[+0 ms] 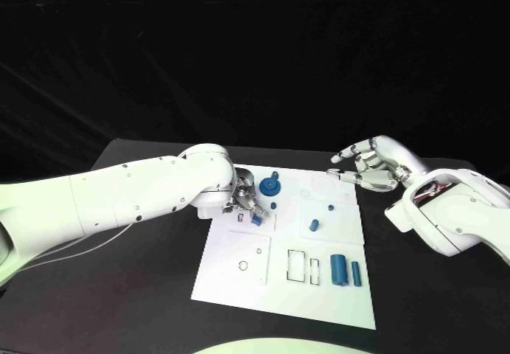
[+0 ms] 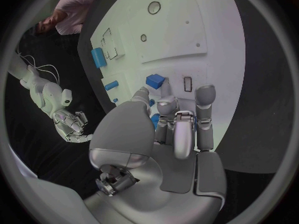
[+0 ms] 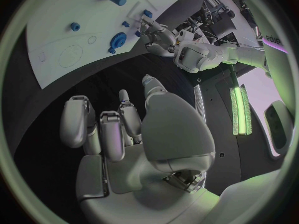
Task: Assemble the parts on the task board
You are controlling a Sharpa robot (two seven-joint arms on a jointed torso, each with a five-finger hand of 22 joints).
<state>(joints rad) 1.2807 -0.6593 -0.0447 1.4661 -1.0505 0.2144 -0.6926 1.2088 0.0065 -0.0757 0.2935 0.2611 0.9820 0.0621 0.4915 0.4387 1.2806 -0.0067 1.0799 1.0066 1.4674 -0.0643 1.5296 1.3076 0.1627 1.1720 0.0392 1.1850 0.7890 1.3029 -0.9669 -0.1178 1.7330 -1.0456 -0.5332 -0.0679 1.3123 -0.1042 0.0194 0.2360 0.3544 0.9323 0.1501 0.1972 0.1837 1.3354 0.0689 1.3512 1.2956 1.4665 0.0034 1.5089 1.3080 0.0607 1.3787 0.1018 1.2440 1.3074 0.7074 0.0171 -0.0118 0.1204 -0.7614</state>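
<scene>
The white task board (image 1: 285, 284) lies mid-table. My left hand (image 1: 242, 198) hangs over its far left part with its fingers (image 2: 176, 119) bent down toward the plate. The thumb tip sits right beside a small blue cube (image 1: 257, 219) (image 2: 154, 81) that lies on the board; nothing is pinched. A round blue part (image 1: 271, 184) (image 3: 117, 39) lies by this hand, partly hidden behind the fingers. My right hand (image 1: 372, 166) (image 3: 124, 129) hovers over the black table off the board's far right corner, fingers loosely apart and holding nothing.
A short blue peg (image 1: 315, 225) and a tiny blue piece (image 1: 331, 208) lie mid-board. A thick blue cylinder (image 1: 338, 268) (image 2: 98, 57) and a thin one (image 1: 356, 273) lie near the right edge, beside two rectangular outlines (image 1: 303, 265).
</scene>
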